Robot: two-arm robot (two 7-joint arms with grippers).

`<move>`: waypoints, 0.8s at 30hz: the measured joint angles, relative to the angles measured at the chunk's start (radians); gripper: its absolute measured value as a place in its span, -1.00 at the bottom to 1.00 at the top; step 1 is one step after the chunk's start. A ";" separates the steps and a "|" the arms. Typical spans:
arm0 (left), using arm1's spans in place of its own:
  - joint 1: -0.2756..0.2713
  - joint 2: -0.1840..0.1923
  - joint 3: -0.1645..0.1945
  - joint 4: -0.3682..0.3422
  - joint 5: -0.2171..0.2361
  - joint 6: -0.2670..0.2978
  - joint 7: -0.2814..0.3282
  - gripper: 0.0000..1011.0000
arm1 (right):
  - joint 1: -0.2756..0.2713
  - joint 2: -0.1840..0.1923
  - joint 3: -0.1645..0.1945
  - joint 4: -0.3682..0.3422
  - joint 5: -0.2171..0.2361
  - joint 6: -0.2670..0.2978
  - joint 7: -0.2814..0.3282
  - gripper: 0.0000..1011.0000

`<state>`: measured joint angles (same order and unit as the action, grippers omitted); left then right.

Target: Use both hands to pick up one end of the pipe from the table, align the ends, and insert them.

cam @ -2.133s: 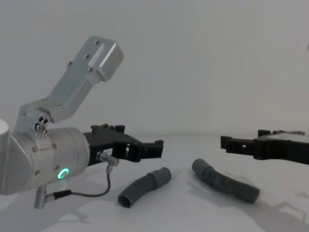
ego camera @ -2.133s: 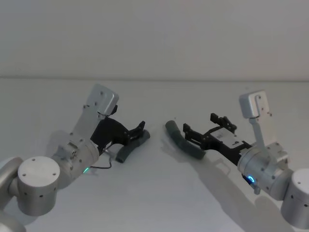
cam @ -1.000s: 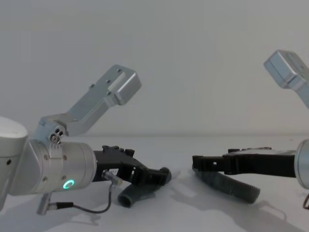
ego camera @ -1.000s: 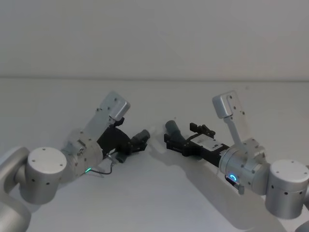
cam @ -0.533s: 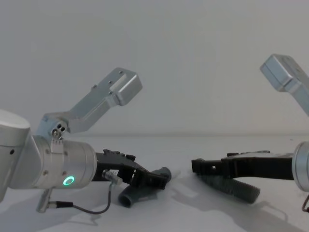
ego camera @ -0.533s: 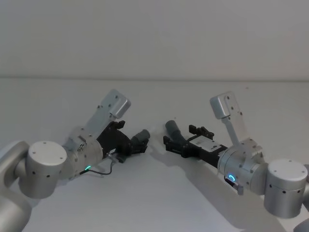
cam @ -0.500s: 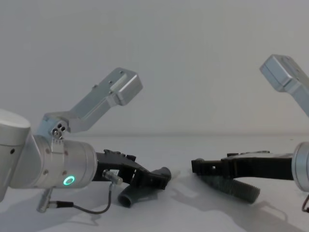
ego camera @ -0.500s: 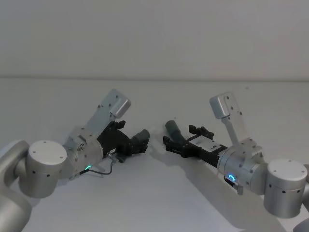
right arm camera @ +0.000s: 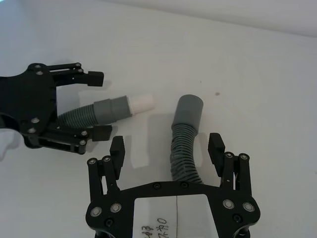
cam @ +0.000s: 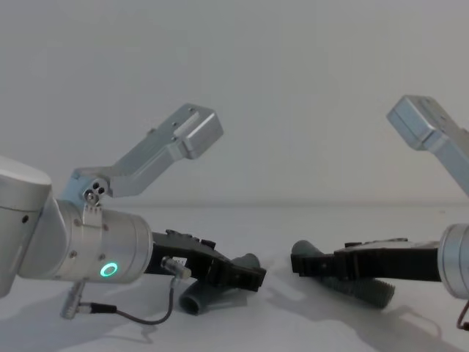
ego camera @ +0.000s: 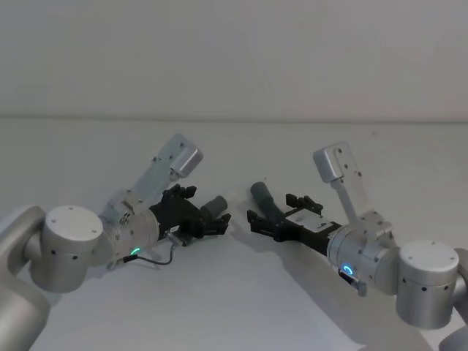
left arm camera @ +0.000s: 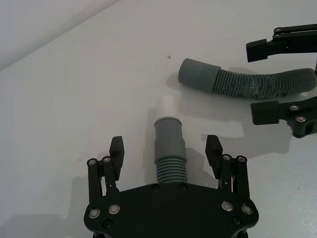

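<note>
Two dark-grey ribbed pieces of the pipe lie on the white table. My left gripper is open and low, its fingers on either side of the left piece, whose stepped cuff ends in a whitish tip. In the head view this gripper covers most of that piece. Over the right piece, my right gripper stands open, and the wide plain cuff pokes out past its fingertips. The two ends lie a short gap apart, neither one lifted.
Both silver arms reach inward from the near corners, the left arm and the right arm. A thin black cable loops under the left wrist. White wall stands behind the table's far edge.
Both open grippers have dropped toward the table and moved inward, from beside the pieces to straddling them. The pieces have stayed where they lay.
</note>
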<state>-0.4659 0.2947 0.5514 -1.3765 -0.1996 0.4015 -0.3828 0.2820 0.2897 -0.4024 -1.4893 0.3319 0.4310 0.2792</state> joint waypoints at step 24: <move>0.000 0.008 -0.016 -0.002 0.001 0.035 -0.041 0.98 | 0.025 -0.027 -0.012 0.063 -0.036 -0.001 0.004 0.98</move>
<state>-0.4656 0.3024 0.5355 -1.3781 -0.1988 0.4370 -0.4236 0.3066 0.2628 -0.4146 -1.4260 0.2962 0.4298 0.2827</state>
